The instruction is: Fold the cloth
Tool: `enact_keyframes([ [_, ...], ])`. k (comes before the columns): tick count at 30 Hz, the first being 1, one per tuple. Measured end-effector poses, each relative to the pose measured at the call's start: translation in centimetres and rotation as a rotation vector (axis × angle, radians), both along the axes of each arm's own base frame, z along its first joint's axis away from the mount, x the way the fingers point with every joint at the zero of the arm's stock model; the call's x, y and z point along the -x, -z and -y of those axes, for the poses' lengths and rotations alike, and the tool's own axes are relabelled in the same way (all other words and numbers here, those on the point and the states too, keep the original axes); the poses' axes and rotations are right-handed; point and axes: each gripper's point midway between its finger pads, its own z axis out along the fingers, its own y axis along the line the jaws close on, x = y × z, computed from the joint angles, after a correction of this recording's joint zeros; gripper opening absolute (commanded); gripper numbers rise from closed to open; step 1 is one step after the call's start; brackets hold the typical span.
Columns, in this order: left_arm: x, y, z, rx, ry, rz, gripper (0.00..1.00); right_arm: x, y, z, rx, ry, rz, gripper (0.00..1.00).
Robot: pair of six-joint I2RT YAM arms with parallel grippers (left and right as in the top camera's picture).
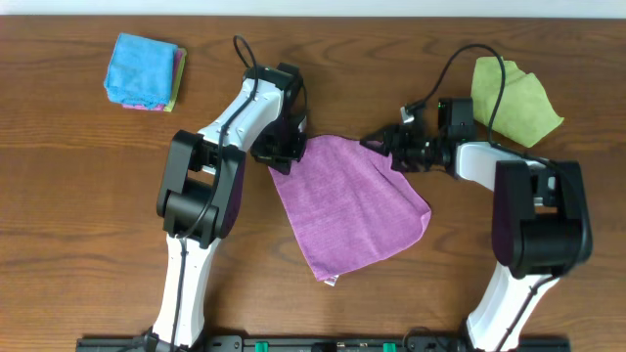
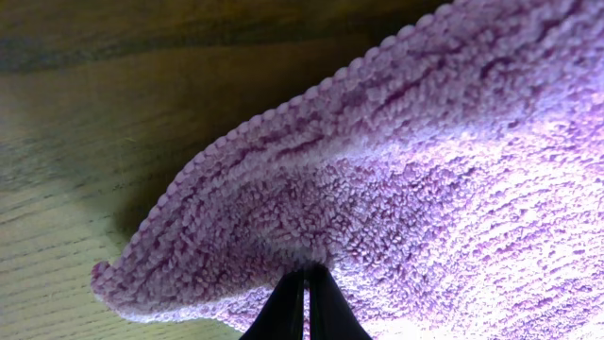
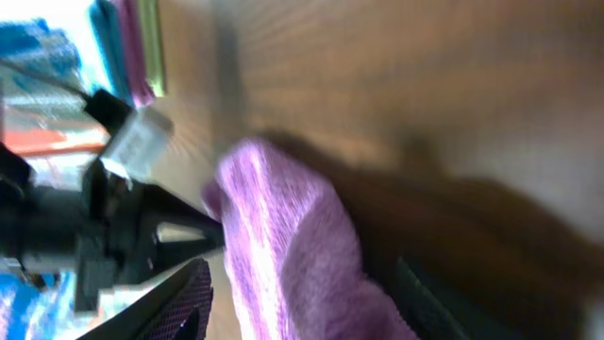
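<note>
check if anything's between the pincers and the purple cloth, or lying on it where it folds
Nothing visible. The left pincer pinches the edge of the purple cloth and the right pincer sits at its other far corner. Its top is bare; the green cloth and blue stack lie well clear.

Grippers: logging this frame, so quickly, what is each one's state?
Left gripper: shut on the purple cloth.
Right gripper: open, fingers either side of the cloth; blurred view.
</note>
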Motion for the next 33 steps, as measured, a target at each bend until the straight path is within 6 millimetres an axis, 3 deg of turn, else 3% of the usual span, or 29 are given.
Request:
enact_keyframes([
  [3, 0.0, 0.0, 0.0, 0.000, 0.000, 0.000, 0.06, -1.9, -0.7, -0.3, -0.053, 0.024, 0.074, 0.63],
  [7, 0.0, 0.0, 0.0, 0.002, 0.000, 0.001, 0.06, -4.0, -3.3, -0.9, -0.151, 0.036, 0.191, 0.63],
  [12, 0.0, 0.0, 0.0, 0.002, 0.000, 0.001, 0.06, -5.1, -7.3, -1.2, -0.256, 0.014, 0.312, 0.58],
  [15, 0.0, 0.0, 0.0, 0.002, 0.000, 0.001, 0.05, -5.3, -8.3, -0.3, -0.287, 0.011, 0.330, 0.54],
  [19, 0.0, 0.0, 0.0, 0.002, 0.000, 0.000, 0.06, -5.5, -8.5, 2.1, -0.309, 0.038, 0.300, 0.50],
  [23, 0.0, 0.0, 0.0, 0.002, 0.001, -0.001, 0.06, -5.0, -8.1, 4.0, -0.338, 0.044, 0.236, 0.61],
  [33, -0.3, -0.3, 0.2, 0.009, 0.004, 0.016, 0.06, -4.0, -6.4, 5.2, -0.354, 0.060, 0.107, 0.69],
])
